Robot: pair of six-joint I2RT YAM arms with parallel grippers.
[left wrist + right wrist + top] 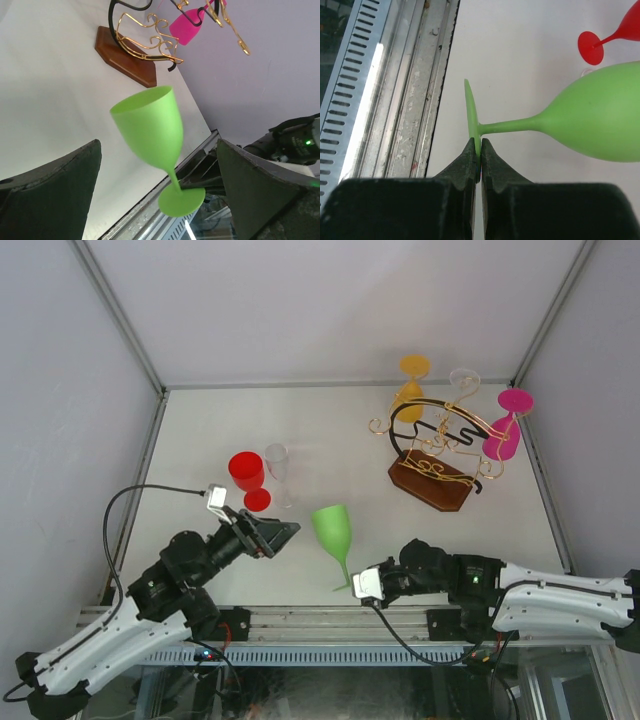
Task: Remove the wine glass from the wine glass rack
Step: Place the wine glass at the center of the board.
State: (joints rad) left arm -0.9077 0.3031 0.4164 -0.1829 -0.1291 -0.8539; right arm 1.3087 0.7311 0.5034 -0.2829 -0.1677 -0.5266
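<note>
Upper right: rack [432, 482], carrying orange glass [412, 382], clear glass [463, 380], pink glass [503, 438]. Lower centre, well apart from rack: green glass [333, 528], stem running from bowl down-frame to foot. Clamped on foot rim: right gripper [354, 586], arm lying low along bottom edge. Fingers apart, aimed at bowl from just left: left gripper [286, 533].

Your left arm [110, 635] and right arm [560, 602] have white shells over black joints. A black cable [125, 502] loops off the left one, and a green light [306, 142] glows on the right. The left pincer [157, 150] and right pincer [480, 149] are matte black.
</note>
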